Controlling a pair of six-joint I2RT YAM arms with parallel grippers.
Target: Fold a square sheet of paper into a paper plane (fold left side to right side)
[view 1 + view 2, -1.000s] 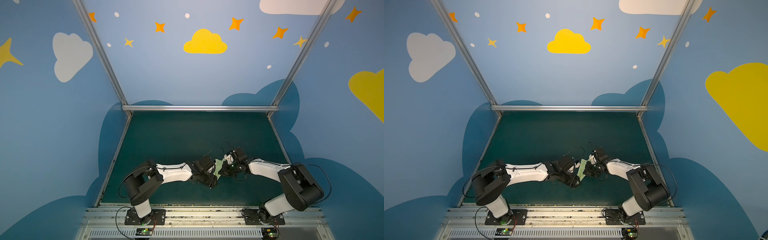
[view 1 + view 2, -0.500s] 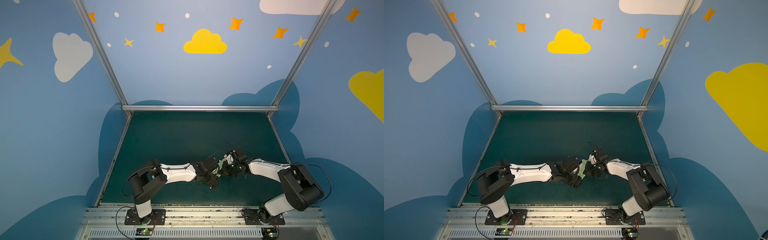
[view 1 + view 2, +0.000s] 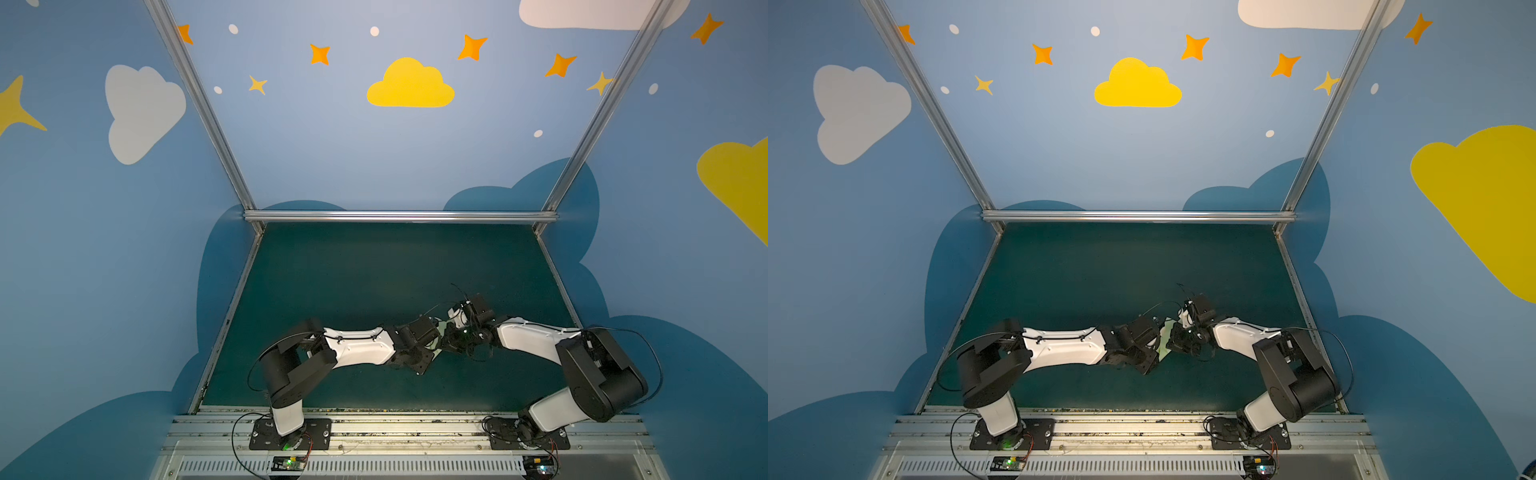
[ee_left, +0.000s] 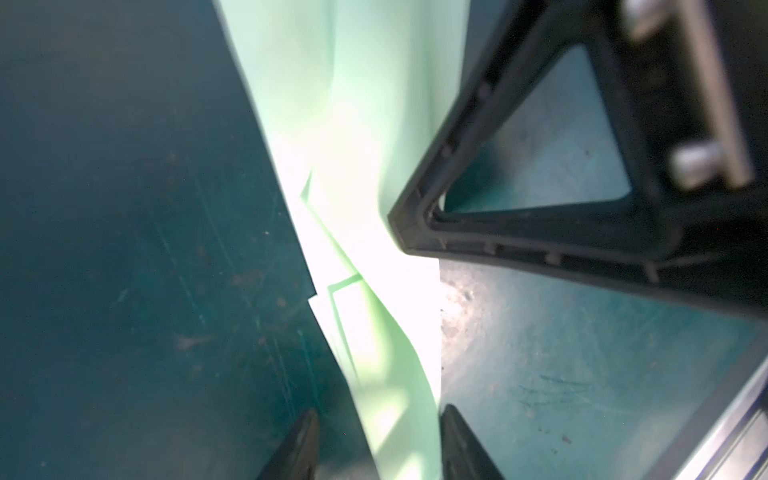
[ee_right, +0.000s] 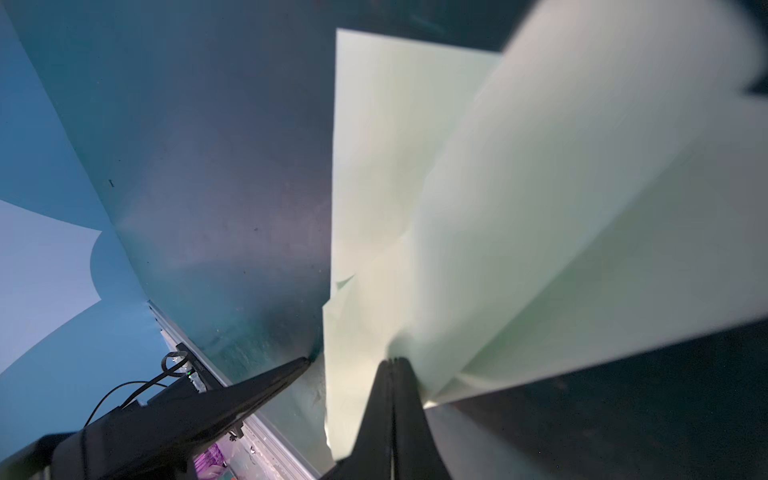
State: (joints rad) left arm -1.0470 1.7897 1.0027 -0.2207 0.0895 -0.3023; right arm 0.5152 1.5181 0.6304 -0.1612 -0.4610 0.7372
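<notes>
The pale green paper plane [image 3: 1165,341] stands on edge just above the green mat, between the two grippers, near the middle front. In the right wrist view its folded layers [image 5: 415,187] fan out from my right gripper [image 5: 392,365], whose fingers are pressed together on one layer. In the left wrist view the creased paper [image 4: 374,249] runs between the fingertips of my left gripper [image 4: 380,440]. One fingertip [image 4: 455,440] touches the paper's edge, and a gap stays at the other side. Both top views show the grippers almost touching [image 3: 440,338].
The dark green mat [image 3: 374,270] stretches away behind the arms. An aluminium rail [image 3: 395,428] runs along the front edge by the arm bases. Blue painted walls with metal posts [image 3: 557,232] close in the sides and back.
My left arm has reached further right, up against the right gripper. Its jaws have narrowed around the paper. The right gripper has stayed shut in place.
</notes>
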